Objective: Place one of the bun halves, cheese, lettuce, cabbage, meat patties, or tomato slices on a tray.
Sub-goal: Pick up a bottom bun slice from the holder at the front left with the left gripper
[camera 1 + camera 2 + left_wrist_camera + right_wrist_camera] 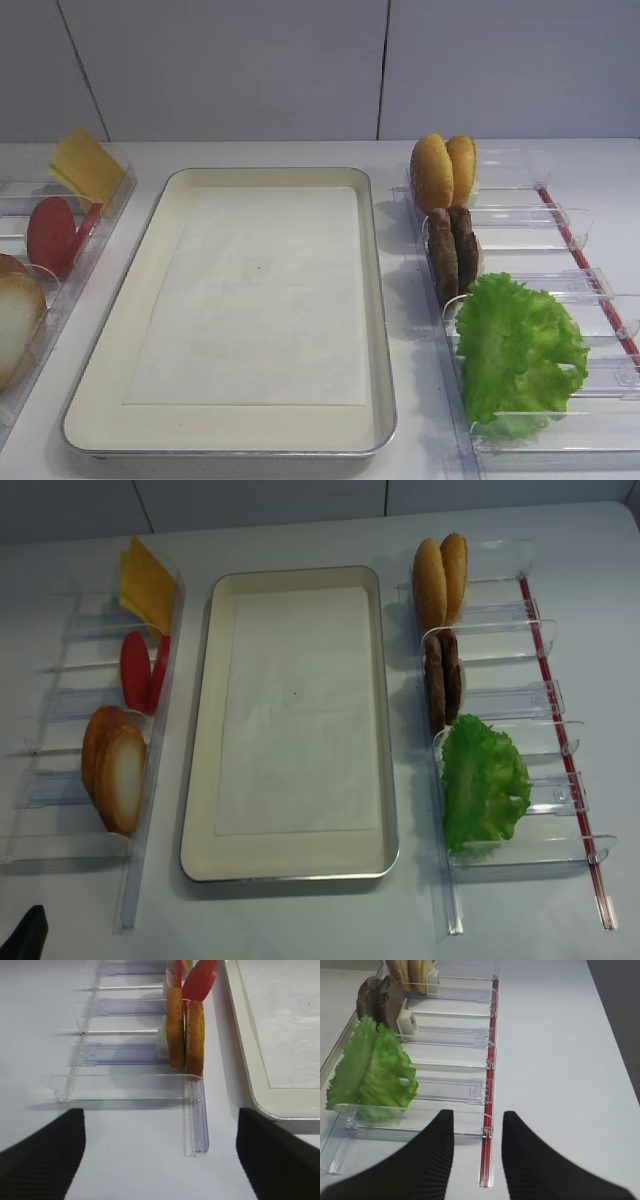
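The cream tray (pixel 200 780) lies in the middle with only its paper liner in it. Left of it, a clear bin holds the yellow cheese (pixel 148 583), red tomato slices (pixel 140 670) and two bun halves (pixel 118 770) on edge. The right bin holds the dark meat patties (pixel 441 678) and the green lettuce (pixel 483 780). No cabbage is in view. My left gripper (pixel 160 1155) is open wide over bare table, just short of the bun halves (pixel 185 1030). My right gripper (pixel 477 1150) is open and empty above the right bin's near end, beside the lettuce (pixel 370 1070).
Two orange domed buns (pixel 440 568) stand at the far end of the right bin. A red strip (pixel 489 1110) runs along that bin's outer edge. The near end of the left bin's rail (pixel 197 1125) lies between my left fingers; the tray's corner (pixel 255 1060) is at its right.
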Available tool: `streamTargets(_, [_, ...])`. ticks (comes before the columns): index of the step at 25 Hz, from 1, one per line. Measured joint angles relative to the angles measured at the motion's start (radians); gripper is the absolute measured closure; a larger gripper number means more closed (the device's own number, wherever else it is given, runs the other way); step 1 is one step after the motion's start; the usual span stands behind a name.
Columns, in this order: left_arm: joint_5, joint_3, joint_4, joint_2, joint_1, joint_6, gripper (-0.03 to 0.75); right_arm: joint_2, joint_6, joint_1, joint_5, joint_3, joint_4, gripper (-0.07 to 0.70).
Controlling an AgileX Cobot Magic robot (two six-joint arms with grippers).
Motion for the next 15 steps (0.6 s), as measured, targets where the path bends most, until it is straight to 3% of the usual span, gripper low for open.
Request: streamTargets(15, [0.0,0.0,0.002,0.0,0.0,0.0,0.141,0.0,0.0,0.0,-0.002,0.0,0.0,0.363])
